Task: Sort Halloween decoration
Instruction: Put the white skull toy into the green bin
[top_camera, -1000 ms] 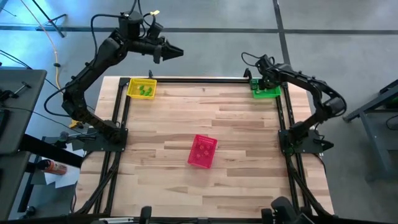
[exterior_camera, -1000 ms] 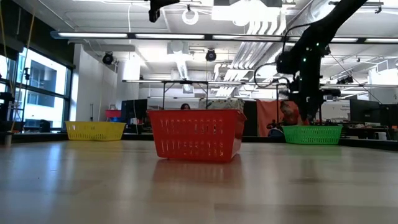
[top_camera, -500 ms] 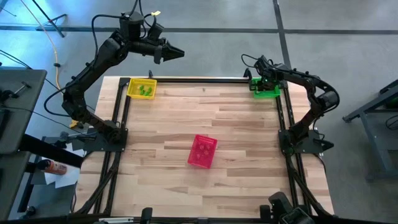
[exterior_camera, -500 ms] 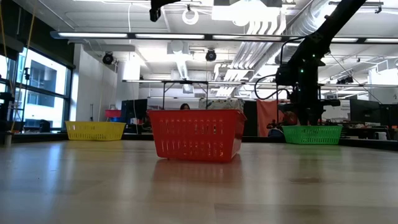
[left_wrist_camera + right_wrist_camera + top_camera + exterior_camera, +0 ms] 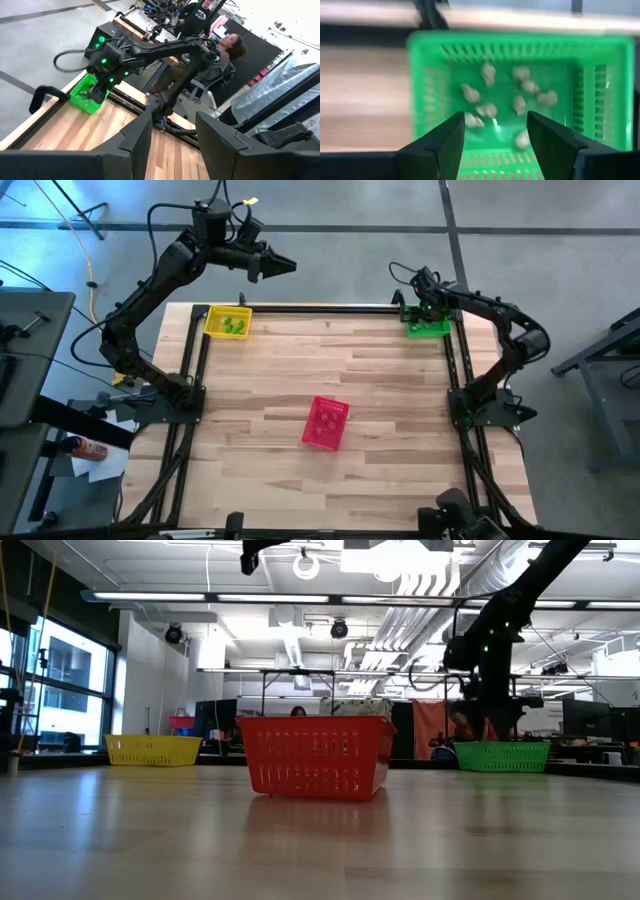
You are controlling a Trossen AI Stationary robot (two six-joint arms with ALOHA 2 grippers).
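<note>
Right gripper [image 5: 495, 132] hovers over the green mesh basket [image 5: 600, 90], fingers apart, empty; pale lumpy trinkets [image 5: 487, 109] inside; left gripper [image 5: 283, 265] raised beyond the bench [image 5: 330, 360], fingers apart.

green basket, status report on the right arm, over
Right gripper open over green basket, nothing held. Pale trinkets lie inside it. Left gripper open, raised beyond the table's far edge. Nothing in the way.

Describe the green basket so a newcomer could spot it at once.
Start at the wooden table in the high view and go to its far right corner, beside the right arm's base rail. The green basket sits there, under the open right gripper, holding small pale trinkets. The yellow basket sits in the far left corner and the pink basket mid-table.
</note>
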